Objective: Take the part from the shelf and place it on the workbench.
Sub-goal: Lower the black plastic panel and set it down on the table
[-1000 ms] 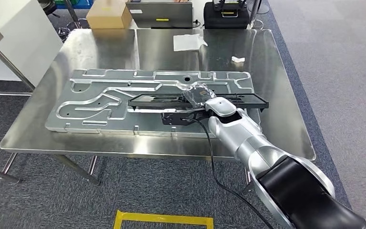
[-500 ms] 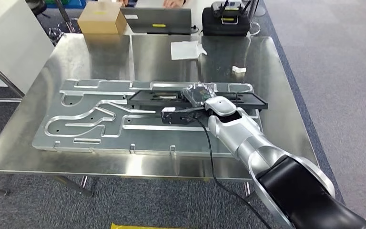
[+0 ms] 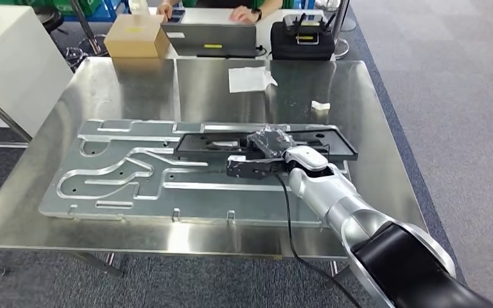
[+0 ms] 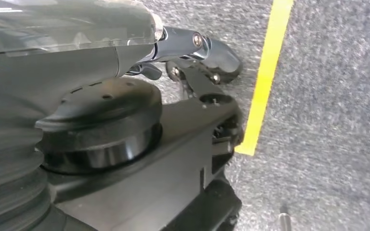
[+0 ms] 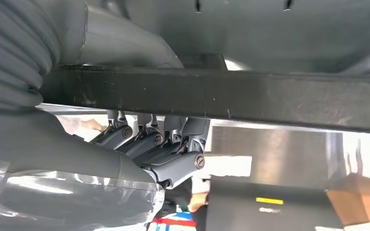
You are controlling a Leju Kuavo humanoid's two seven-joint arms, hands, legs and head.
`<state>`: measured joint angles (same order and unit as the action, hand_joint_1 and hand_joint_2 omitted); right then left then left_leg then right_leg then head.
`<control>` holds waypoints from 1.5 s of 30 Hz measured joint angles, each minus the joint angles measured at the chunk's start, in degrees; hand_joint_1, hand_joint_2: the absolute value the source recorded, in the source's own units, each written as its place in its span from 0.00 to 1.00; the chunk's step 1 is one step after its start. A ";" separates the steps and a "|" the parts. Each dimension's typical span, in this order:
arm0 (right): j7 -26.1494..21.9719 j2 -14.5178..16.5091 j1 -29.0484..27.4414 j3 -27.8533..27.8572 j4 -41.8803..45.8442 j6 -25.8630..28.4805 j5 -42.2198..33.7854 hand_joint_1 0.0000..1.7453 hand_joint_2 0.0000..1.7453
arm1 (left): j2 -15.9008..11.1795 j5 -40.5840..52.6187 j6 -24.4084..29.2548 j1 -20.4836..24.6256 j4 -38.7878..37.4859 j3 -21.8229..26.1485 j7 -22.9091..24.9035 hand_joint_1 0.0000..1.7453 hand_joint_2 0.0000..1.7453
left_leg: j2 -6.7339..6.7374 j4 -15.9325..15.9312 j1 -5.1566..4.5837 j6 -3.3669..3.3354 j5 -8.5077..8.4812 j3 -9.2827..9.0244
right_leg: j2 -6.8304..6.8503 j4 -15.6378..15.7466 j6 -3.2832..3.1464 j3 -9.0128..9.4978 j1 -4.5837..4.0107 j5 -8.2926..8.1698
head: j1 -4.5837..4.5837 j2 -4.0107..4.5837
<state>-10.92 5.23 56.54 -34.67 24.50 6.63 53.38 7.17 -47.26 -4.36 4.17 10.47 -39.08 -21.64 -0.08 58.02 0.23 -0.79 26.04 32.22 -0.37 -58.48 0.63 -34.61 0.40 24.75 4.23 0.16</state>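
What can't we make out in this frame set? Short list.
- Whether the black part touches the metal plate: head view, the right hand covers the middle of it.
- Right hand's fingertips: right wrist view, tucked behind the part's bar.
- Left hand: left wrist view, blurred and partly hidden; open or shut unclear.
- Person's hand beyond the workbench: cut off by the top edge.

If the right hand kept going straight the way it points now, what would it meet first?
Probably nothing new soon: the right hand, gripping the black part, points across the workbench. Next in that line would likely be the white paper, though depth is unclear.
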 joint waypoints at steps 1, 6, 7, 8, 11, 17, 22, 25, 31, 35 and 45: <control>-0.01 -0.31 -0.36 0.00 0.04 0.46 -0.31 1.00 1.00 | 0.01 0.27 0.03 0.03 0.00 0.00 -0.49 0.00 1.00 | 0.02 -0.07 0.06 0.15 -0.01 -0.14 | 0.01 0.01 -0.13 0.10 -0.08 0.07 | 0.00 0.01; -0.14 -1.98 -1.54 0.02 0.41 1.76 -1.20 0.75 0.75 | 0.03 1.68 -0.17 0.18 0.00 -0.12 -1.79 0.00 1.00 | -0.05 -0.33 0.13 0.55 -0.02 -0.52 | 0.09 -0.03 -0.42 0.43 -0.18 0.26 | -0.01 0.01; -0.20 -2.32 -1.72 0.02 0.47 1.93 -1.32 0.50 0.50 | 0.05 1.85 -0.23 0.21 0.00 -0.17 -1.81 0.00 1.00 | -0.07 -0.34 0.13 0.62 -0.03 -0.54 | 0.10 -0.04 -0.43 0.47 -0.19 0.27 | -0.01 0.01; -0.24 -2.63 -1.90 0.07 0.50 2.06 -1.47 0.25 0.25 | 0.08 1.93 -0.25 0.23 0.00 -0.21 -1.77 0.00 1.00 | -0.09 -0.35 0.14 0.68 -0.04 -0.55 | 0.12 -0.04 -0.43 0.51 -0.19 0.27 | -0.01 0.01; -0.19 -3.45 -2.97 0.64 0.49 2.33 -2.14 0.00 0.00 | 0.15 1.99 -0.15 0.23 0.00 -0.24 -1.46 0.00 1.00 | -0.12 -0.35 0.13 0.71 -0.04 -0.55 | 0.16 -0.02 -0.42 0.55 -0.19 0.27 | -0.01 0.01; -0.31 -5.23 -4.61 1.74 0.42 2.50 -2.66 0.00 0.00 | 0.16 0.67 -0.45 0.21 0.00 -0.22 -0.69 0.00 1.00 | -0.09 -0.29 -0.04 0.63 -0.02 -0.53 | 0.09 0.06 -0.23 0.54 -0.02 0.14 | -0.01 0.01; -0.51 -6.27 -5.13 2.47 0.12 2.34 -2.97 0.00 0.00 | 0.21 0.32 -0.55 0.20 0.00 -0.14 -0.67 0.00 1.00 | -0.08 -0.26 -0.12 0.54 -0.01 -0.49 | 0.08 0.13 -0.14 0.55 0.06 0.10 | -0.01 0.01; -0.61 -6.48 -5.20 2.66 -0.03 2.26 -3.04 0.00 0.00 | 0.29 0.04 -0.56 0.24 0.00 -0.10 -0.66 0.00 1.00 | -0.05 -0.26 -0.15 0.46 0.03 -0.51 | 0.05 0.16 -0.13 0.56 0.09 0.10 | -0.01 0.01; -0.64 -6.66 -5.22 2.70 -0.09 1.96 -2.97 0.00 0.00 | 0.33 -0.34 -0.54 0.24 0.00 -0.07 -0.67 0.00 1.00 | -0.06 -0.26 -0.17 0.42 0.02 -0.51 | 0.06 0.17 -0.11 0.58 0.11 0.09 | -0.01 0.01; -1.13 -6.66 -5.18 2.69 -0.14 2.27 -2.61 0.00 0.00 | 0.44 -0.51 -0.17 0.25 0.00 -0.04 -0.88 0.00 1.00 | -0.06 -0.26 -0.17 0.40 0.01 -0.50 | 0.07 0.17 -0.07 0.59 0.12 0.06 | -0.01 0.01; -12.19 -7.46 -4.57 6.50 2.90 1.67 -16.91 0.00 0.00 | 0.63 -0.84 -0.21 0.15 0.00 0.17 -2.10 0.00 1.00 | -0.07 -0.20 -0.21 0.34 -0.03 -0.37 | 0.07 0.14 -0.05 0.46 0.17 0.05 | -0.01 0.01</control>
<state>-23.11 -2.23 51.97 -28.16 27.40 8.30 36.47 7.80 -48.10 -4.57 4.32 10.47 -38.91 -23.74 -0.15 57.82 0.02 -0.45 26.01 31.85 -0.30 -58.34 0.58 -34.15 0.56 24.80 4.22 0.17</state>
